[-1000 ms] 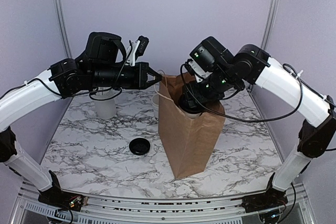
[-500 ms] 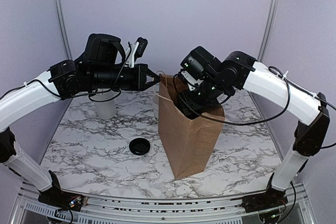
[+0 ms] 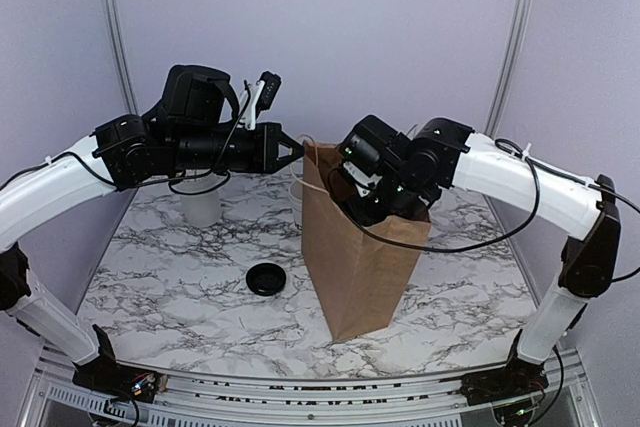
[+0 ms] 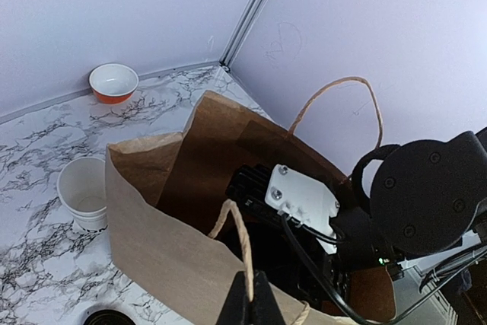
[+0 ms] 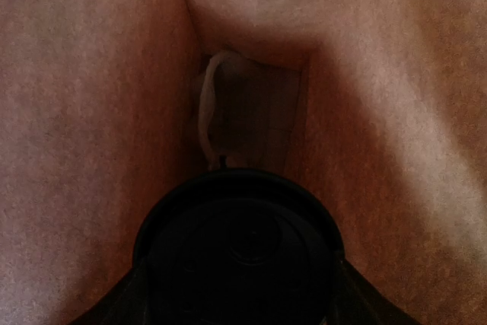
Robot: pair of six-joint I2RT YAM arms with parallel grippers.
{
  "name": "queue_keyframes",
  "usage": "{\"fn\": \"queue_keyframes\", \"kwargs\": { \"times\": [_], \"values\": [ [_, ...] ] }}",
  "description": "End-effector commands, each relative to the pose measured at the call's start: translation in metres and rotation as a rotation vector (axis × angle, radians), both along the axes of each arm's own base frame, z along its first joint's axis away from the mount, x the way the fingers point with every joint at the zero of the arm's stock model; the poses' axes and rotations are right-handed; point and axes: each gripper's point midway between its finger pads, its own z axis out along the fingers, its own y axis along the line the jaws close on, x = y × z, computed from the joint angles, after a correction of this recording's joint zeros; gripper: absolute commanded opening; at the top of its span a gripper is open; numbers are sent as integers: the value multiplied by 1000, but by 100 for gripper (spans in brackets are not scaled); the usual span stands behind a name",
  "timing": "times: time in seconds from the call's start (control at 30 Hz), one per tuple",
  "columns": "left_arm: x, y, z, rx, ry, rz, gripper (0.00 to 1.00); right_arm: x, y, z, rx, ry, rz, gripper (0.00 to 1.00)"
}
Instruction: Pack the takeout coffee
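A brown paper bag [image 3: 362, 257] stands upright mid-table. My left gripper [image 3: 297, 150] is shut on the bag's near twine handle [image 4: 242, 253] and holds that side up, so the mouth stays open. My right gripper is down inside the bag and hidden in the top view; only its wrist [image 3: 385, 182] shows at the mouth. In the right wrist view the takeout coffee's round black lid [image 5: 240, 253] fills the space between my right fingers [image 5: 114, 302], with brown bag walls all around. The cup's white body is hidden.
A loose black lid [image 3: 266, 279] lies on the marble table left of the bag. A stack of lidless white cups [image 3: 200, 202] stands at the back left. Another white cup [image 4: 85, 190] sits beside the bag, and a small orange bowl [image 4: 112, 82] near the back corner.
My right arm has lowered and reached further into the bag with the coffee. The white cup seen at the bag's mouth earlier is now out of sight. My left arm has not moved.
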Motion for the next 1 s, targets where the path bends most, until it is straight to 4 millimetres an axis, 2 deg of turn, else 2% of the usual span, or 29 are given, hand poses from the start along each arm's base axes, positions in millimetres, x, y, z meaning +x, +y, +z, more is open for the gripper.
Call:
{"fn": "queue_keyframes", "kwargs": {
  "times": [0.0,0.4,0.97],
  "values": [
    [-2,8,10,-11,-36,17,0,-3,-1,14,62,-6,-13,53],
    [1,11,7,-1,-38,36,0,-21,-8,-2,57,70,3,53],
    [1,12,5,8,-41,32,0,-23,-10,-37,6,157,30,53]
  ]
}}
